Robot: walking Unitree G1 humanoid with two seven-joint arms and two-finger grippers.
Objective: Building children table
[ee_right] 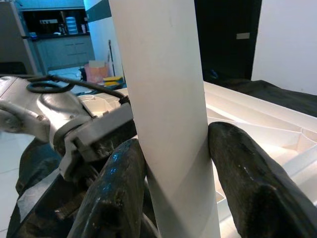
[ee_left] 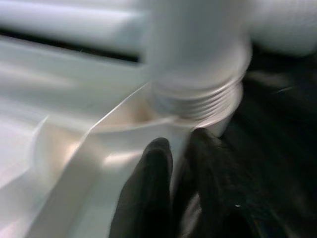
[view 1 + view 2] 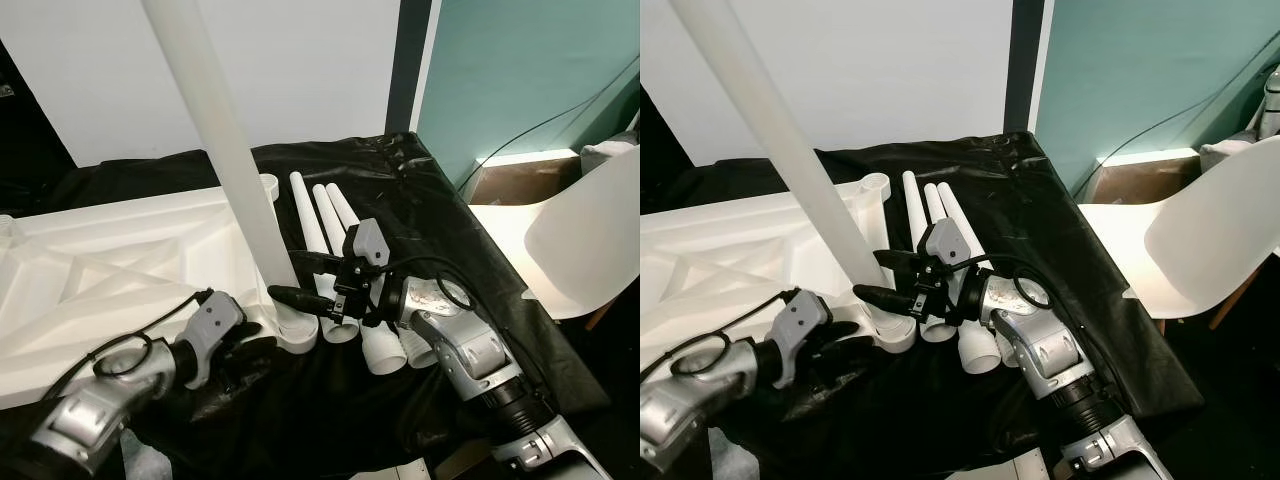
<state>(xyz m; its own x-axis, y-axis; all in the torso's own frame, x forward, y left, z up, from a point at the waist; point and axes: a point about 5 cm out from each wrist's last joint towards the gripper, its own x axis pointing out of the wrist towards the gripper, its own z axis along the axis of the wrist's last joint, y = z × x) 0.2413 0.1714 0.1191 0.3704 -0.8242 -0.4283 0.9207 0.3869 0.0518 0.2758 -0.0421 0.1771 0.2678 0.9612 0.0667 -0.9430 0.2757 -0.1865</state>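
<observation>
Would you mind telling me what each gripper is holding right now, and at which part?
The right gripper clamps the upright table leg low on its shaft, just above the threaded end. The left gripper rests against the tabletop corner socket; whether it grips cannot be told.

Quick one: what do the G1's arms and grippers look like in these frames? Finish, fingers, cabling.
Both arms are silver metal with rounded joint housings and black ribbed collars. The left gripper and right gripper each have two long, rounded, glossy black fingers. A grey boxy camera module sits on each wrist. Loose black cables loop along the forearms.

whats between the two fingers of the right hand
The upright white leg, with both fingers pressed on it; right wrist view shows it.
</observation>
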